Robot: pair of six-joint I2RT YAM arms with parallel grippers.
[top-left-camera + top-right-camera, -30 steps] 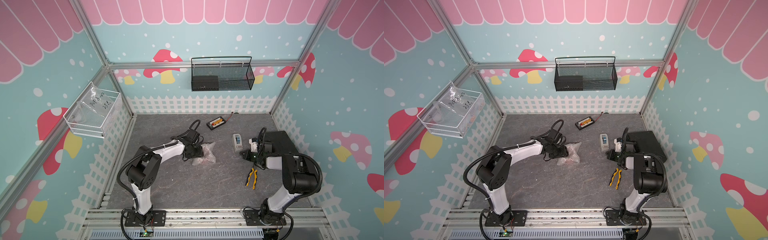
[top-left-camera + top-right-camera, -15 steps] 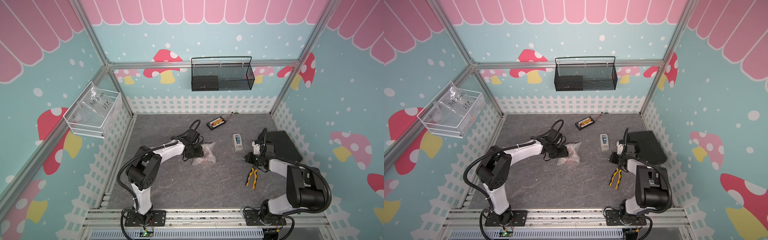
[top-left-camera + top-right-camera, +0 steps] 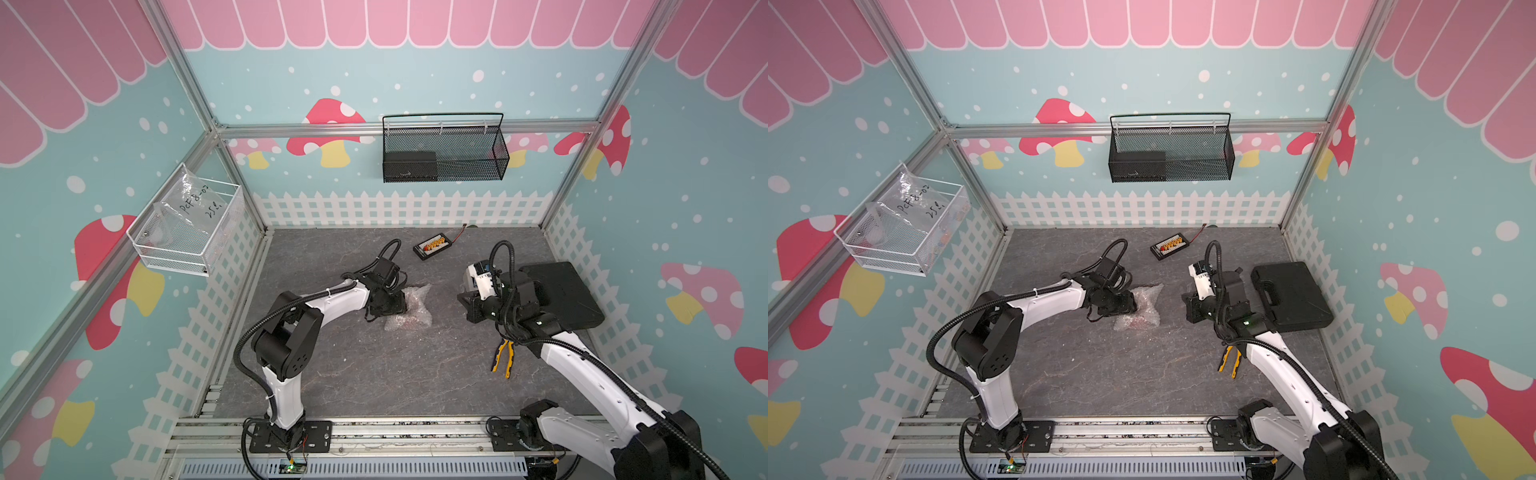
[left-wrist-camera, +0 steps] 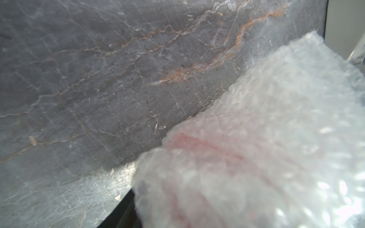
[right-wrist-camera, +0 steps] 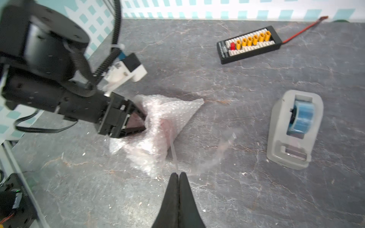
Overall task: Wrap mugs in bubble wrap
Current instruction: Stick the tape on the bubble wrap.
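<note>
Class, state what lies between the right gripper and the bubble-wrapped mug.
In the right wrist view, a thin clear strip, likely tape, reaches from the right gripper toward the bubble wrap.

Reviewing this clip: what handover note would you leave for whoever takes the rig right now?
Hands: left hand closed on the bubble wrap; right hand shut on a clear tape strip, just short of the bundle.
Things: mug inside the wrap, only a red tint showing; tape dispenser stands nearby.
Done: mug wrapped, tape pulled.
Left: stick the strip over the loose wrap, then let go.
</note>
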